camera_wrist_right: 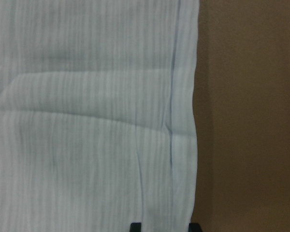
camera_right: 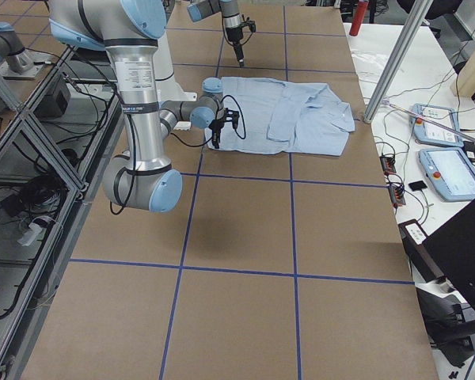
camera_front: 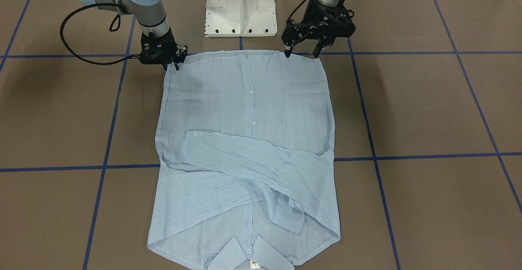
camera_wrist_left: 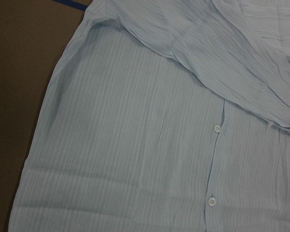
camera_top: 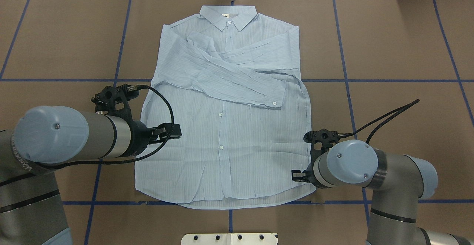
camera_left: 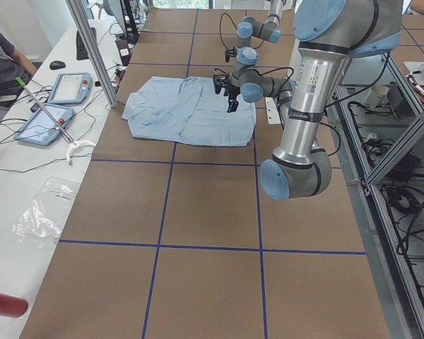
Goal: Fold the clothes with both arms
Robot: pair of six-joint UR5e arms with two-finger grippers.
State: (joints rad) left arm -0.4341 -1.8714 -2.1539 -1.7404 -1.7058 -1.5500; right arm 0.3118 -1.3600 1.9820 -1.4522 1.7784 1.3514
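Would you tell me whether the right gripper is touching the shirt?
Cannot tell. In the wrist view the right gripper straddles the edge of the shirt, tips cut off; the front-facing view puts it at the hem corner but hides its height.

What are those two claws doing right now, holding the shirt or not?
Left gripper: open, holding nothing, high above the shirt.
Right gripper: open, fingers astride the shirt's side edge, not clamped.

Shirt collar (camera_front: 228, 257) partly past the front view's lower edge; right end effector (camera_wrist_right: 164, 228) barely inside its wrist view.
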